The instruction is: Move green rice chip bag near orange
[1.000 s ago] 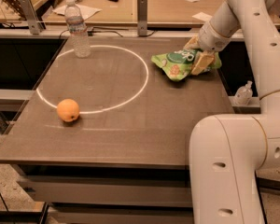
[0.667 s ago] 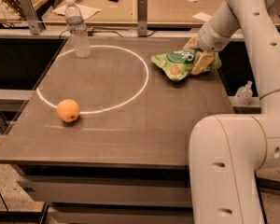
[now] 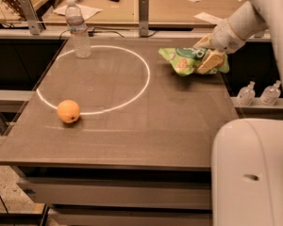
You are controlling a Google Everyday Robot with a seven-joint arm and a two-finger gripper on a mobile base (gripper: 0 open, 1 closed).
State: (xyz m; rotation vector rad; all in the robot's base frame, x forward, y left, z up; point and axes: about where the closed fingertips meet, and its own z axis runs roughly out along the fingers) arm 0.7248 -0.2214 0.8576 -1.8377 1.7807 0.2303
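Next to no movement since a second ago: same spot in the upper right of the frame, perhaps raised a shade off the surface. Clenched there on the right end of the crinkly bright green rice chip bag, by the tan two-finger gripper at the tip of the white robot arm. Held near the right edge of the dark grey-brown tabletop, just outside the thin white painted circle. Well apart from the small, smooth, round orange, down in the lower left of the frame and touching the circle's line.

Risks, by judgement only:
- Gripped by one end, so likely to sag and swing on the way across.
- Could slip free if pinched on loose film alone.
- Carried too low, could drag on the tabletop and twist in the grasp.
- Set down too hard or too close, could nudge the orange and send it rolling toward the near left edge, with no rim there as a stop.
- Swept too far toward the upper left, could topple the tall clear plastic water bottle.

As for containers:
- Water bottle: upright, capped, fill level impossible to tell.
- Bag: puffed and closed, contents hidden.
- Two small clear pump bottles at the right edge, below table level: contents not discernible.
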